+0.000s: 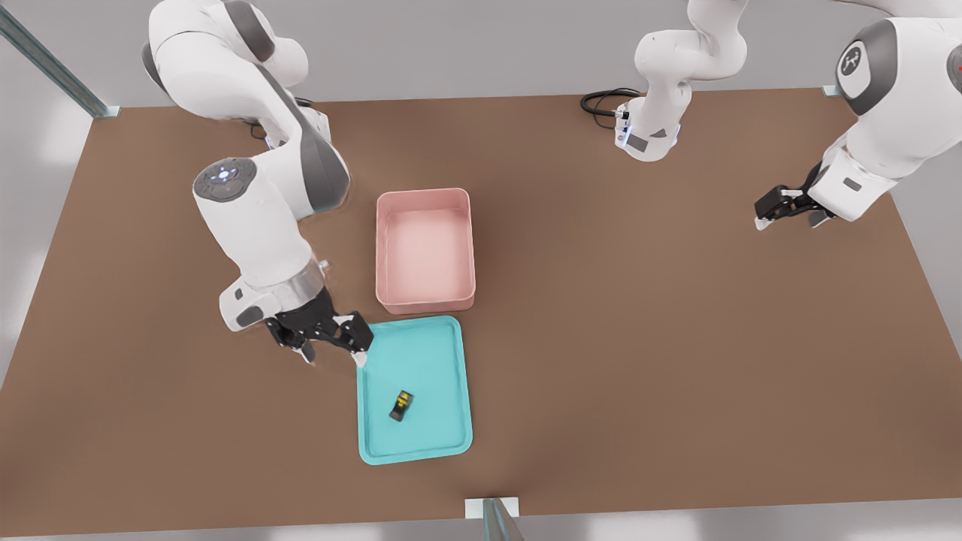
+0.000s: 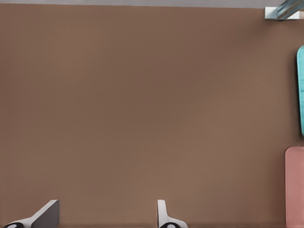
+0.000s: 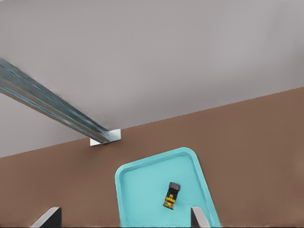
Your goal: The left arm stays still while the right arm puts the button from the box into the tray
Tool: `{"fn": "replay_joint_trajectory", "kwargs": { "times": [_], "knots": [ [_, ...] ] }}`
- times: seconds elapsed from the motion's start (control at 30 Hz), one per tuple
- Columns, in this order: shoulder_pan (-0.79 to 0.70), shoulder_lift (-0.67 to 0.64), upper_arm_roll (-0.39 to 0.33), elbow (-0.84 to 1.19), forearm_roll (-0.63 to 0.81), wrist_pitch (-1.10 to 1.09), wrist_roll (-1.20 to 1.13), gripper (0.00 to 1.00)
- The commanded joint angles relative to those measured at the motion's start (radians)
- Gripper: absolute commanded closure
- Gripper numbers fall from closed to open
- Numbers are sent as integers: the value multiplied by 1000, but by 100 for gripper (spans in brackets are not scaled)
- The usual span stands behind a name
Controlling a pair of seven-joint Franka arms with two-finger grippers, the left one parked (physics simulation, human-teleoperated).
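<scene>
A wide brown desk (image 1: pixel 639 338) is filling the scene, with pale grey floor showing beyond its edges and a metal rail (image 3: pixel 52 108) running off from one side.

Near the middle of the desk a pink box (image 1: pixel 425 250) is sitting upright with tall walls, and nothing is showing inside it. Just beside it, on the side nearer the camera in the front view, a turquoise tray (image 1: pixel 414 389) is lying flat, its short end close to the box wall but not touching it.

The button (image 1: pixel 401 406), a tiny black block with yellow on it, is lying on its side on the tray floor, roughly at the tray's middle and clear of the rim. In the right wrist view the button (image 3: pixel 171 195) is showing the same tilt, with the tray (image 3: pixel 142 185) around it.

The right arm (image 1: pixel 255 218) is reaching in from the front view's left. Its gripper (image 1: pixel 334 356) is hanging over the tray's corner nearest the box, on the front view's left side, with one white fingertip over the tray rim. The gripper's fingers (image 1: pixel 361 358) are spread apart and holding nothing; the button is lying well apart from them. In the right wrist view the two fingertips (image 3: pixel 198 217) are standing wide apart at the frame edge.
</scene>
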Motion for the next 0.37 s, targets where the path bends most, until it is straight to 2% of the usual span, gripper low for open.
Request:
{"fn": "replay_joint_trajectory", "kwargs": {
  "times": [0.0, 0.03, 0.07, 0.17, 0.33],
  "knots": [
    [-69, -75, -4, -52, 31, -564, -508, 0],
    [-69, -201, -78, -228, 46, -472, -591, 0],
    [-86, -206, -90, -221, 49, -486, -605, 0],
    [-182, -191, -92, -209, 93, -488, -599, 0],
    [-193, -201, -92, -192, 87, -474, -598, 0]
  ]
}}
